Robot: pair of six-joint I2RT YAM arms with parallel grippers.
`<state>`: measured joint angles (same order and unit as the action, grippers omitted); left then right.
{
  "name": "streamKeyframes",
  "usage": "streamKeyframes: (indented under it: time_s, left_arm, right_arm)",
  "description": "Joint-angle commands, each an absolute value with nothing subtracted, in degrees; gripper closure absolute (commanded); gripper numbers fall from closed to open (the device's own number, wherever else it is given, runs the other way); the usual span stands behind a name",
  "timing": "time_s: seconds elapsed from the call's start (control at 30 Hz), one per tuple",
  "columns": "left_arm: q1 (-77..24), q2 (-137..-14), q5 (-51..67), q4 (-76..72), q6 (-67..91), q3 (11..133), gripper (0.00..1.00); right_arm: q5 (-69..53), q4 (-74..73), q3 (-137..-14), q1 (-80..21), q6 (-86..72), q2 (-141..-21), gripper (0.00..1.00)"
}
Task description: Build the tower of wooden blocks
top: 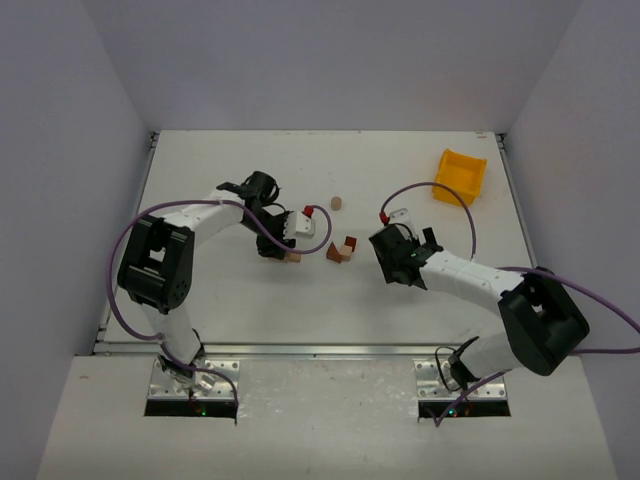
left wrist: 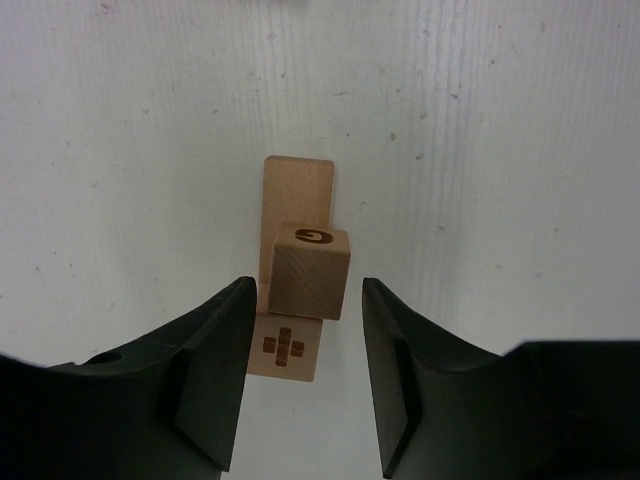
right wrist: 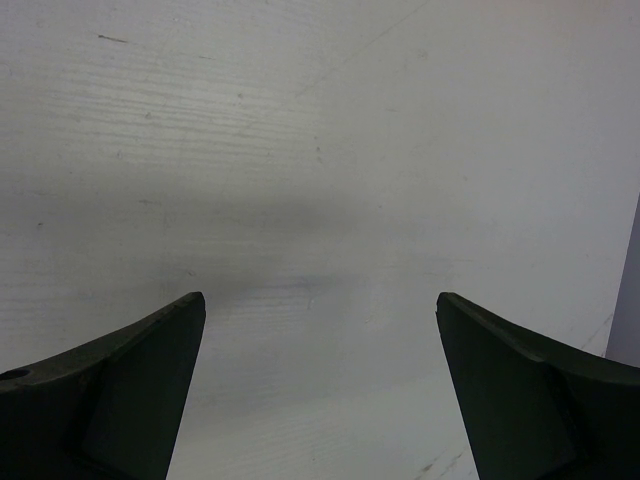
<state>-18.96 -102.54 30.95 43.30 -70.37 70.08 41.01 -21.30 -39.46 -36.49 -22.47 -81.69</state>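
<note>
L gripper (left wrist: 309, 287): jaws partway open, straddling a cube (left wrist: 312, 275) w/ thin gaps both sides, not touching it. Cube is stamped "G" and sits on a flat bar (left wrist: 297, 190) marked w/ a plus. R gripper (right wrist: 320, 297): jaws wide, nothing btwn, over the table (right wrist: 320, 150). Both sit well in from the table edges. Top view only: brown + tan blocks (top: 343, 250) btwn the grippers, small peg (top: 336, 203) beyond them, yellow bin (top: 460, 177) near the far right corner.

left arm (top: 195, 220) and right arm (top: 465, 272) are white with black joints, each trailing a purple cable (top: 121, 240) (loosely looped); fingers (left wrist: 215, 380) matte black.
</note>
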Motion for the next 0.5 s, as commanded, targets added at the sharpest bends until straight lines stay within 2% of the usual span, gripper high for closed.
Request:
streamKeyframes:
  time_s: [0.0,0.23,0.47]
  left_arm:
    - [-18.21,-102.74,33.61,43.82,-70.96,72.37,0.54]
    - [-18.28,-102.32,34.95,44.45,-70.49,73.80,0.52]
    - [-18.28,-100.12,37.68,45.95,-69.25,76.36,0.39]
  right_arm:
    - [41.35,-21.01,-41.40,-36.28,-22.98,-81.97,0.01]
    - [41.22,-21.00,-41.48,-36.30,-22.94,-82.09,0.01]
    - [40.79,-20.75,-41.75,-36.21,-23.02,-81.48,0.01]
